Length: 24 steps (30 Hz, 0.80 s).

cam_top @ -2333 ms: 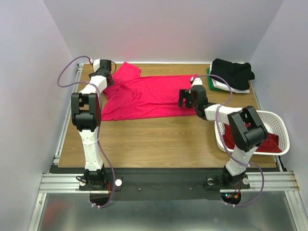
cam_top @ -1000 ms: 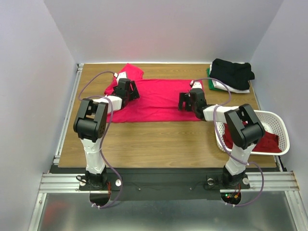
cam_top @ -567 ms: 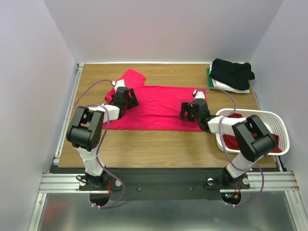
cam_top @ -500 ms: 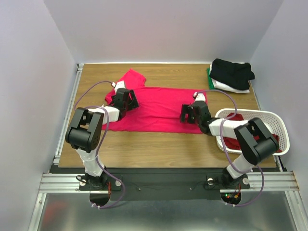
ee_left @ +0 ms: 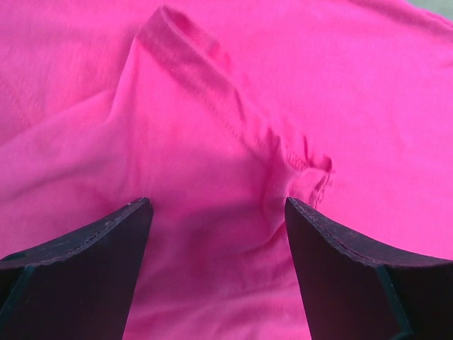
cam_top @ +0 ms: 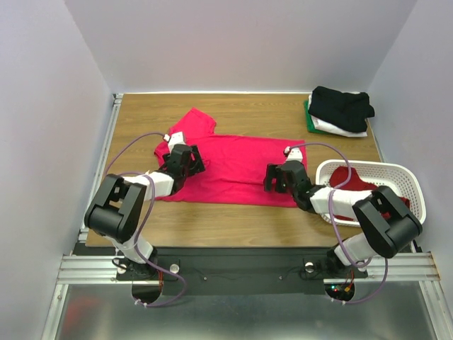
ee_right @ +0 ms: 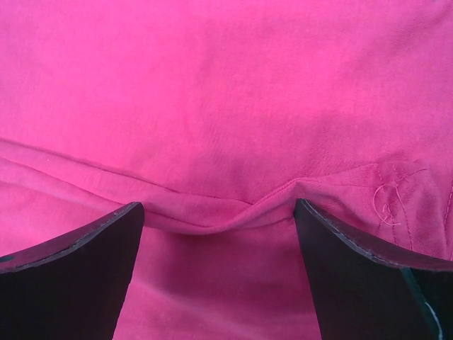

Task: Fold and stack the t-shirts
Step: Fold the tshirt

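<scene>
A bright pink-red t-shirt lies spread across the middle of the table, one sleeve pointing to the back left. My left gripper rests low on its left part, jaws wide open. In the left wrist view the gripper straddles a puckered seam. My right gripper sits low on the shirt's right part, also open. In the right wrist view the gripper straddles a folded hem ridge. A darker red t-shirt lies in the basket. Black, white and green folded t-shirts are stacked at the back right.
A white perforated basket stands at the right edge of the table, close beside my right arm. The wooden table shows bare in front of the pink shirt, up to the black front rail. Walls close in on three sides.
Both grippers have moved toward the near edge, and the pink shirt has slid that way with them. The right arm now reaches along the basket's front.
</scene>
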Available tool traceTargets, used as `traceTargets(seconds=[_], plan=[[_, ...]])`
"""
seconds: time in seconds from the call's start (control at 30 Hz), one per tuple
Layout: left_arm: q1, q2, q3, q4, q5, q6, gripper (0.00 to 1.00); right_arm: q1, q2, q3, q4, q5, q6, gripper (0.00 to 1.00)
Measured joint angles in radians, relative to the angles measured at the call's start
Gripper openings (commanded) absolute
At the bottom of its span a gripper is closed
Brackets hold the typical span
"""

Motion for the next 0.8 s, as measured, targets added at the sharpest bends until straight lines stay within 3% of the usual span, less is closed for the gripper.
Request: traceTargets(seconds=[0.27, 0.47, 0.63, 0.8], plan=[[-0.031, -0.169, -0.039, -0.056, -0.032, -0.018, 0.91, 0.042, -0.054, 0.009, -0.092, 0.039, 0.001, 0.96], [-0.035, -0.253, 0.083, -0.108, -0.083, -0.005, 0.96, 0.042, -0.063, 0.14, -0.171, 0.106, -0.037, 0.99], [0.013, -0.134, 0.337, -0.13, -0.072, 0.048, 0.96, -0.029, 0.062, 0.346, -0.185, 0.098, -0.079, 0.99], [0.124, 0.066, 0.579, -0.145, 0.005, 0.125, 0.96, -0.179, 0.193, 0.501, -0.207, 0.047, -0.105, 0.99]])
